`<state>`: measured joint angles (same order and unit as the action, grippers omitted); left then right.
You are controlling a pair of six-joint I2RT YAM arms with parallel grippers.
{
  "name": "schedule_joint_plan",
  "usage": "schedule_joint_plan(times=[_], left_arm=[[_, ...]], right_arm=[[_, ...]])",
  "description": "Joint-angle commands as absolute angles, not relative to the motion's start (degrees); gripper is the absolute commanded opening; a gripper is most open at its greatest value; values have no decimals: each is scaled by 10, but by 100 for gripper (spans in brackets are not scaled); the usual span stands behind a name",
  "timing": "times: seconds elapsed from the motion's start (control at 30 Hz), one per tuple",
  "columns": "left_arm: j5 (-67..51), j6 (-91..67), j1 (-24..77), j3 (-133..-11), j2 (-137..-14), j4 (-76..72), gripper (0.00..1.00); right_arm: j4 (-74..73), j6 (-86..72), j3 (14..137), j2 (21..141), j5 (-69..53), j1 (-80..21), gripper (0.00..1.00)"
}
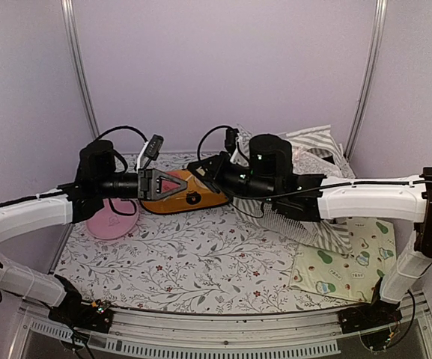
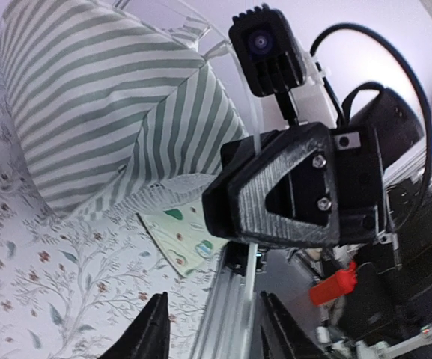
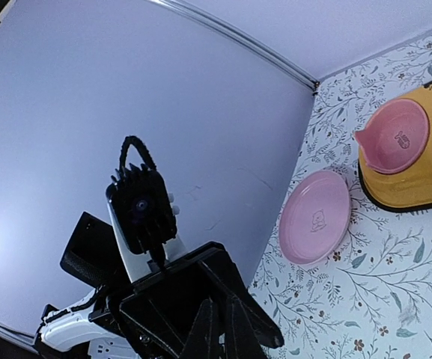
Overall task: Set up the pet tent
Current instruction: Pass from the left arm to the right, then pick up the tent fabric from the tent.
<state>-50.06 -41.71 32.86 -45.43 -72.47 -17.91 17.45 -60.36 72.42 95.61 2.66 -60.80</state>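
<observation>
The pet tent (image 1: 317, 146) lies collapsed at the back right, a heap of sage-green and white striped fabric partly hidden by my right arm. The left wrist view shows it (image 2: 103, 112) with a thin white pole (image 2: 248, 283) curving out of it. My right gripper (image 1: 199, 168) points left above the table, its fingers shut on that pole (image 3: 220, 301). My left gripper (image 1: 172, 183) faces it from the left, close by. Its fingers are open with the pole between them, not touching (image 2: 212, 299).
An orange double pet bowl (image 1: 193, 198) sits just under both grippers and also shows in the right wrist view (image 3: 418, 157). A pink plate (image 1: 113, 221) lies at the left. The avocado-print mat (image 1: 347, 262) lies front right under the tent's edge. Purple walls enclose the table.
</observation>
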Motion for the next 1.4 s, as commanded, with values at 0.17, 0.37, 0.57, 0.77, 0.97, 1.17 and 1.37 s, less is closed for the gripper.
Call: schedule_joint_plan(times=[0.17,0.37,0.57,0.77,0.97,1.17,1.37], left_arm=[[-388,-368,229,-375,-592,-284,54],[-375,-337,195,-329,-597,-384,57],[-277,-223,303,-341,-703,-441,55],[-246,-164,335,-406,-849,-548,51],[-287,-128,360,-481,-943,-567,50],[-296,-113,375,-529,-998,-568,50],[-345,-111,388,-539,-1015,-563,49]], right_arm=[[84,-465,848,982,-141,-566,0],[35,-417,889,966,-201,-543,0],[5,-369,931,956,-243,-528,0],[-29,-352,964,953,-266,-525,0],[-45,-347,982,960,-269,-525,0],[-54,-349,990,963,-270,-525,0],[-61,-348,991,960,-265,-525,0]])
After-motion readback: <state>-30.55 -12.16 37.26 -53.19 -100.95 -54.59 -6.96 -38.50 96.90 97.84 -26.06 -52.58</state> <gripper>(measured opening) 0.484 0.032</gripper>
